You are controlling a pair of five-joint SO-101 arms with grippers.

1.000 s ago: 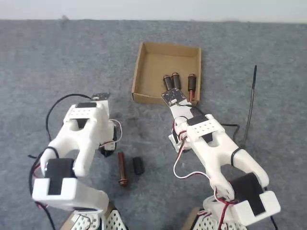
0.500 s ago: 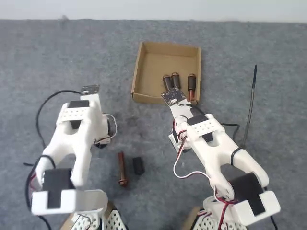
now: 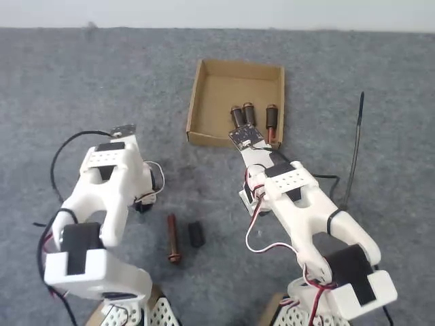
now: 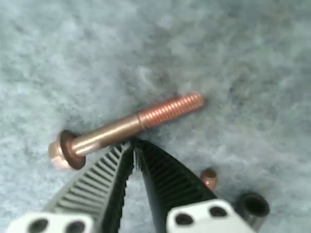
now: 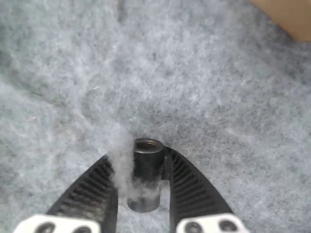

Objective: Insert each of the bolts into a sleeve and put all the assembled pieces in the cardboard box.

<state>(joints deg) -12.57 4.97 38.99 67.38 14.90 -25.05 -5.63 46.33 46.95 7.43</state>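
Grey carpet (image 3: 81, 81) covers the table. At the lower left of the high view the white left arm (image 3: 109, 183) bends over it, with a black cable (image 3: 68, 159) looping at its side. In the left wrist view the left gripper (image 4: 132, 144) has its ribbed jaws drawn to a narrow slit with nothing between them. The tips sit just beside the smooth shank of a copper bolt (image 4: 127, 127), which lies flat on the carpet with its flanged head toward the left of that frame and its thread toward the right. Whether the tips touch the shank I cannot tell.

Just right of the left arm, low in the high view, a second bolt (image 3: 172, 238) lies with its head toward the bottom edge. A black loose sleeve (image 3: 196, 234) lies close beside it but apart from it.

At upper centre is the cardboard box (image 3: 198, 102), open-topped. Three assembled pieces (image 3: 249, 115) lie side by side near its lower right corner.

The right arm (image 3: 299, 204) rises from the lower right toward the box's near wall. In the right wrist view the right gripper (image 5: 142, 158) pinches a black held sleeve (image 5: 146, 170) between its jaws. The sleeve's open bore points up toward the camera, over bare carpet.

Far right, a thin black rod (image 3: 356, 149) lies on the carpet
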